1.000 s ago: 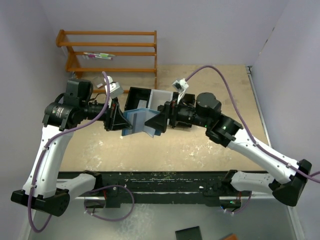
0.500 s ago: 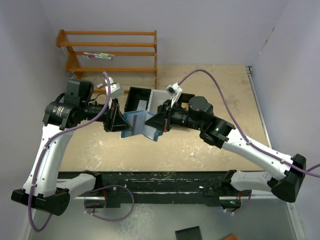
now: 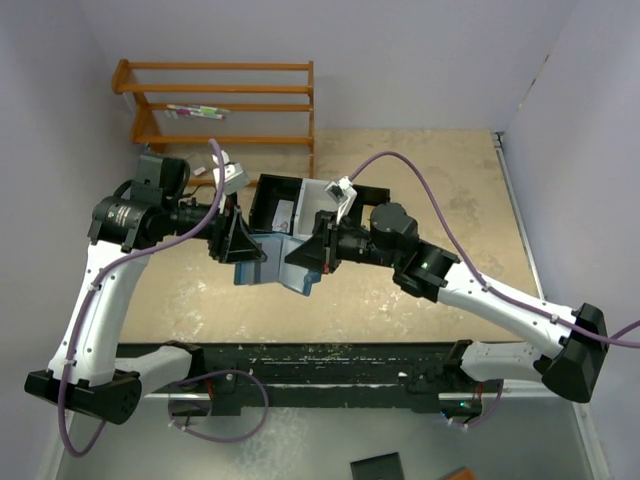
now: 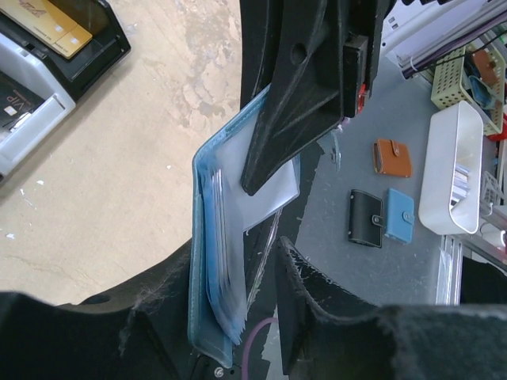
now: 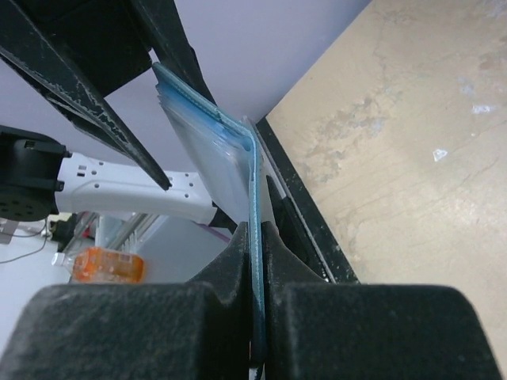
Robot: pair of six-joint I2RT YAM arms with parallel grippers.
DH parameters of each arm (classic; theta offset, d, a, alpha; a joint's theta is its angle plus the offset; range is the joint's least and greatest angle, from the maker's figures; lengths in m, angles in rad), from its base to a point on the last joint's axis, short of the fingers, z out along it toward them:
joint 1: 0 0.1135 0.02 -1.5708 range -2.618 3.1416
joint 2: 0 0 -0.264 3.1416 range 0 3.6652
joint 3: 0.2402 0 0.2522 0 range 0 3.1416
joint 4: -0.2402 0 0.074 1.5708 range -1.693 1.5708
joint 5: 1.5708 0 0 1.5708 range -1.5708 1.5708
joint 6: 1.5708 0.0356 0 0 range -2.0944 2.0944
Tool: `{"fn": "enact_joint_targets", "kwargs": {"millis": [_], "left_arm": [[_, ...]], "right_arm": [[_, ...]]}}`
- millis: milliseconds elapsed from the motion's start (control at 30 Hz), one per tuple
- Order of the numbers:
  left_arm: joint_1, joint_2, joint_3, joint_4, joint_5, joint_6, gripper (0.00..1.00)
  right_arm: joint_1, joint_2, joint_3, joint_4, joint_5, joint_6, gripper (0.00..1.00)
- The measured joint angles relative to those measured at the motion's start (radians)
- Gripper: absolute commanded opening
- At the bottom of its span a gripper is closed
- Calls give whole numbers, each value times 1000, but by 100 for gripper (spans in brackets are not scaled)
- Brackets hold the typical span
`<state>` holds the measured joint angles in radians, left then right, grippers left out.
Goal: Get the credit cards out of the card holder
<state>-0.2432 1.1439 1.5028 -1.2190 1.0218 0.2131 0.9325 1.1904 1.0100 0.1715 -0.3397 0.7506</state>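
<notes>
Right gripper (image 5: 255, 229) is now clamped on the flat blue folding card holder (image 4: 202, 237); left gripper (image 4: 234, 273) has loosened, its jaws parted around it.
One holder, held up between two grippers, beside one black-and-white tray (image 3: 268, 195) holding one gold-tan credit card (image 4: 49, 22) and one dark credit card (image 4: 17, 99).

A: Entry one, card holder (image 4: 207, 261)?
B: Upper part hidden behind the right fingers. Pockets cloudy, contents not legible.
A: Same item, right wrist view?
B: Near edge buried between the right fingers (image 5: 356, 332).
A: Entry two, tray (image 4: 115, 49)?
B: Cut off by the top and left edges. Gold credit card (image 4: 57, 22) inside is cropped at the top, print unreadable.
A: Entry three, rack (image 3: 215, 105)?
B: Items on its middle shelf too small to name.
</notes>
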Motion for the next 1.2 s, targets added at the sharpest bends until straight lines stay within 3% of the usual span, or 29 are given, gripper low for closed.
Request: {"fn": "enact_joint_targets", "kwargs": {"millis": [267, 433, 567, 833, 1200], "left_arm": [[0, 0, 0, -25, 10, 45, 45], [0, -7, 0, -48, 26, 75, 59], [0, -20, 3, -75, 61, 100, 61], [0, -25, 27, -140, 130, 175, 56], [0, -20, 46, -170, 156, 233, 33]], "right_arm": [[1, -34, -44, 30, -18, 36, 0], [1, -73, -66, 30, -17, 50, 0], [1, -107, -66, 31, -14, 51, 0], [1, -137, -66, 31, -14, 51, 0], [1, -158, -67, 31, -18, 51, 0]]}}
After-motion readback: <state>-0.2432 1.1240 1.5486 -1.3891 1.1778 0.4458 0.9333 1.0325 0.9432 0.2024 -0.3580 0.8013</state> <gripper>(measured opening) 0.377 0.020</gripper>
